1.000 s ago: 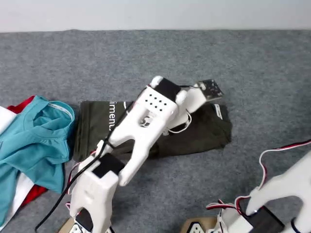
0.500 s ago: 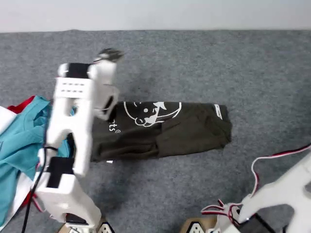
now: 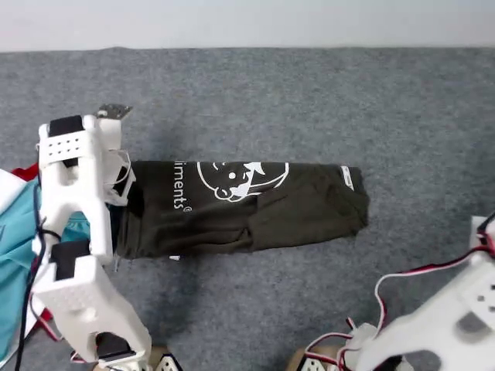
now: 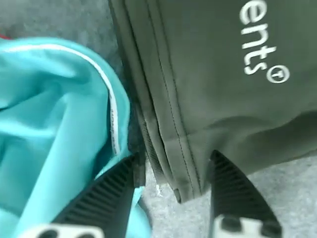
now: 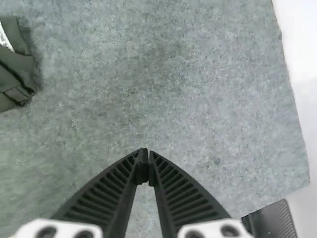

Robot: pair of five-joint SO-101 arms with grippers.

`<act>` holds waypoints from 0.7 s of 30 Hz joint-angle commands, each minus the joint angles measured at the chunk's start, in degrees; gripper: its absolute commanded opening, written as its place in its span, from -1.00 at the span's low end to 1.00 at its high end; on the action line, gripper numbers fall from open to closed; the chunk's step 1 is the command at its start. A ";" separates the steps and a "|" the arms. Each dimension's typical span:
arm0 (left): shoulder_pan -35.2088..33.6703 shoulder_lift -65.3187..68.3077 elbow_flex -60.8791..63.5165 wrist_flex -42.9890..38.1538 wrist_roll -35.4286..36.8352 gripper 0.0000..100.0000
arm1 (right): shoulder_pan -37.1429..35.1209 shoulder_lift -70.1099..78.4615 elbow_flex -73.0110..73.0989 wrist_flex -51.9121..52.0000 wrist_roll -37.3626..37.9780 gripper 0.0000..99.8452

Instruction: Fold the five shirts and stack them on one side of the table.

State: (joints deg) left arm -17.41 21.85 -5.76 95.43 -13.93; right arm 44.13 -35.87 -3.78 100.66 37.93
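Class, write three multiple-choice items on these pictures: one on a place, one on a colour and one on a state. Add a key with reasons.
1. Where is the teal shirt?
A) on top of the dark shirt
B) beside one end of the dark shirt
C) in a basket

2. What colour is the dark shirt's print?
A) red
B) yellow
C) white

3. How is the right gripper?
A) shut and empty
B) wide open
C) shut on a shirt

Key:
1 B, the teal cloth lies next to the dark shirt's end, by the open left gripper.
2 C, the letters and drawing are white.
3 A, its jaws meet over bare grey mat.
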 commanded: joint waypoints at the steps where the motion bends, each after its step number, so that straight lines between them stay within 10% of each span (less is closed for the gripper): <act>1: -0.97 1.49 -1.98 -1.49 -0.79 -0.57 | -0.57 -2.68 0.18 1.80 1.93 -0.98; 21: -0.97 22.07 -16.40 -1.49 -0.44 -0.61 | -0.75 -2.77 0.18 1.71 1.85 -0.98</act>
State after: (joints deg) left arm -18.46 43.47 -20.70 94.46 -14.20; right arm 44.13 -37.98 -3.34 100.66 39.25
